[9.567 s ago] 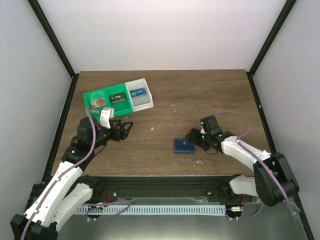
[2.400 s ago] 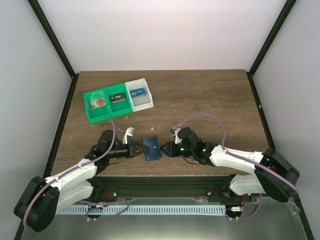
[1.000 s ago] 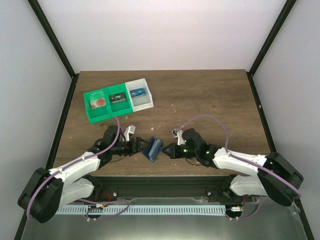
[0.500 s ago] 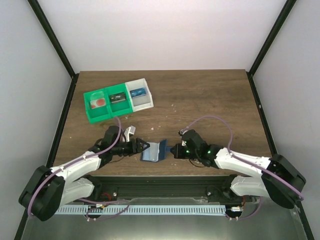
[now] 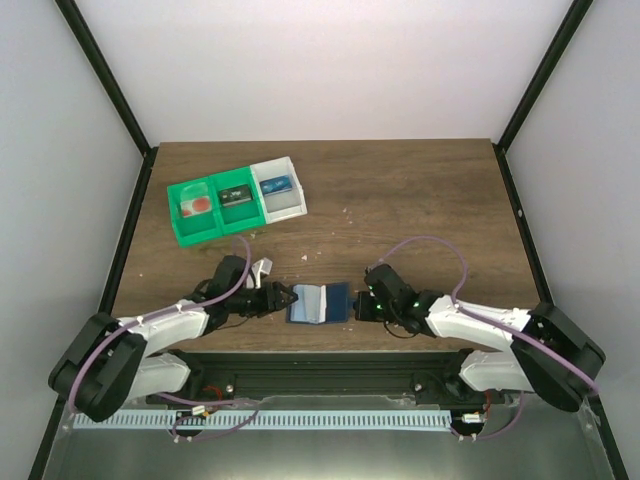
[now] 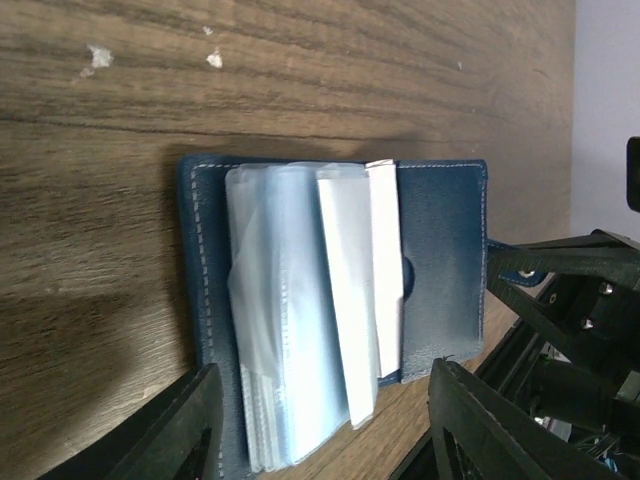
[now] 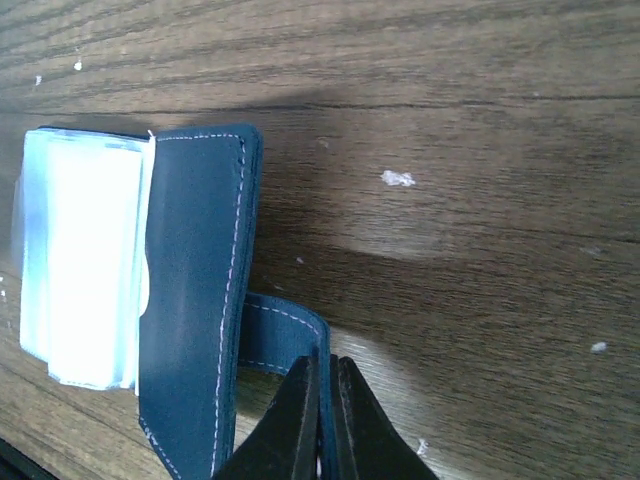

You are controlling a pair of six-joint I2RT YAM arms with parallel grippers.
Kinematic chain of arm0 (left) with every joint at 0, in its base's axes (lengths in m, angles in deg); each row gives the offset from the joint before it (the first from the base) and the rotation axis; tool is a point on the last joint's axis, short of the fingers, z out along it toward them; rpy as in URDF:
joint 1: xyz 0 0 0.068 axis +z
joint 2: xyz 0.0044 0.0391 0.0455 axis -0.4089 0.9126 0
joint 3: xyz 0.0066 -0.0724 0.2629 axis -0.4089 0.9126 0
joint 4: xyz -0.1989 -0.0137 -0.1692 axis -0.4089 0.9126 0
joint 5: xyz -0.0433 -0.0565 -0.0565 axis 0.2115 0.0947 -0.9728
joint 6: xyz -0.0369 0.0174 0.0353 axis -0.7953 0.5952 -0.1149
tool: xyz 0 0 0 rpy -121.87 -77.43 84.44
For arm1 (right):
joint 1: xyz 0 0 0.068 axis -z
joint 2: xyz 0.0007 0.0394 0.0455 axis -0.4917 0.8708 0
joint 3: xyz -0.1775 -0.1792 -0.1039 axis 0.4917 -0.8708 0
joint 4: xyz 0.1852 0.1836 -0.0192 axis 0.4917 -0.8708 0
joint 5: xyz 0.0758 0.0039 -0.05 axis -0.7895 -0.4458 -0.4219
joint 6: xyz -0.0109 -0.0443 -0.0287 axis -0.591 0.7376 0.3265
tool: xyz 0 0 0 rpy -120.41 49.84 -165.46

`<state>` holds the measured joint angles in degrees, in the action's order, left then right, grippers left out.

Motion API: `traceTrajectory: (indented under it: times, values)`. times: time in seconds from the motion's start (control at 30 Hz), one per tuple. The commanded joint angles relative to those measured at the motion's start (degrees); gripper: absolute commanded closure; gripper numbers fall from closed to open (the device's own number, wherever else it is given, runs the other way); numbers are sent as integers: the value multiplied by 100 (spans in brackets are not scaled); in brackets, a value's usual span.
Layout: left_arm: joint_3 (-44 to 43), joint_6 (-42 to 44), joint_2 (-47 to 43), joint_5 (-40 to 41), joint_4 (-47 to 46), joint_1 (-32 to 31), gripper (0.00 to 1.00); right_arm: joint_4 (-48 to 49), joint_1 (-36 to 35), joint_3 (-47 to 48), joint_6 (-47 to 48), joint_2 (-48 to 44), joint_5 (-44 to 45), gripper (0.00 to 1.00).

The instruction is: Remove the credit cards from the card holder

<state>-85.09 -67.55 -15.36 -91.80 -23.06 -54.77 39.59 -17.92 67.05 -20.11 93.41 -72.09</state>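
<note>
Card holder [image 5: 335, 300] lies open and flat on the worktop [image 5: 400, 190], lower centre of the top view, close to the near edge. Dark blue cover down, inner side up. A stack of clear sleeves fans across its middle, with pale grey-white credit cards [image 6: 345, 300] showing in them; two card edges stand out, side by side, right of centre in the left wrist view. The same pale stack [image 7: 80, 260] fills the left of the right wrist view, with the bare blue panel just beside it. Left tool [image 5: 287, 297] sits at the holder's left edge in the top view, fingers spread, one either side of the frame bottom in its own wrist view, the holder's end between them; contact with the cover cannot be told. Right tool [image 7: 322, 372] sits at the opposite edge, fingers pressed together, pinching the end of the holder's closing tab [image 7: 285, 335], which curls out from the blue panel to the fingertips. The two tools face each other across the holder. White specks [image 7: 397, 178] dot the wood nearby. A green-and-white tray [image 5: 212, 232] with three compartments stands well apart, upper left of the worktop, with a small item in each.
</note>
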Motion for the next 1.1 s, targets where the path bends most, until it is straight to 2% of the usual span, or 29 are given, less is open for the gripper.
traceTrajectory:
  times: [0.0,0.17,0.67,0.9,1.0,1.07]
  values:
    - [172,31,173,-37,-535,5,41,-30,49,-123,-157,58,225,100]
    - [237,-251,597,-448,-1239,7,38,189,48,-275,-186,112,128,100]
    - [177,-760,1335,-920,-2321,-145,51,658,53,-522,-158,69,-126,100]
    - [413,-1205,1438,-962,-3205,-187,76,390,53,-284,-99,194,-115,99]
    - [382,-1266,1428,-978,-3213,-200,95,471,53,-307,-55,95,-175,100]
    - [374,-1298,1381,-967,-3207,-205,100,474,53,-293,-27,34,-215,100]
